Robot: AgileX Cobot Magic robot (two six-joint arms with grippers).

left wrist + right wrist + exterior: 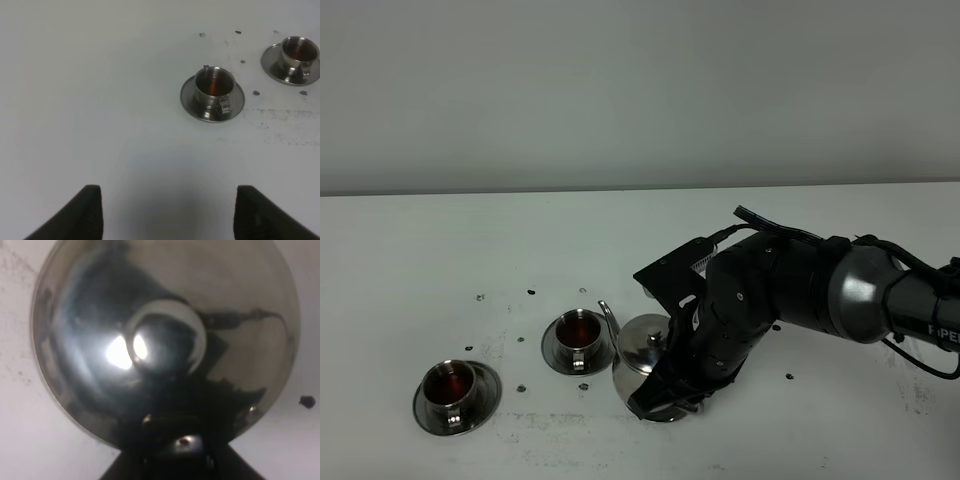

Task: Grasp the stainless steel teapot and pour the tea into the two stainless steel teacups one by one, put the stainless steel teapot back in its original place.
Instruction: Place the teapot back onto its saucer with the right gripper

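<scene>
You've got loads of bare table (840, 440) to the right and behind the right arm (790, 290). The left side's tighter: the teapot (642, 352) sits just beside the nearer teacup (579, 338), spout almost over it, so barely any gap there. The far-left teacup (454, 392) stands apart, leaving a passable lane between the cups.

one teapot (642, 352), two teacups (579, 330), two saucers (552, 350)

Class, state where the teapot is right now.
In the high view the teapot sits on the white table, right of centre, just right of the nearer teacup, with the right claw at its handle side.
</scene>
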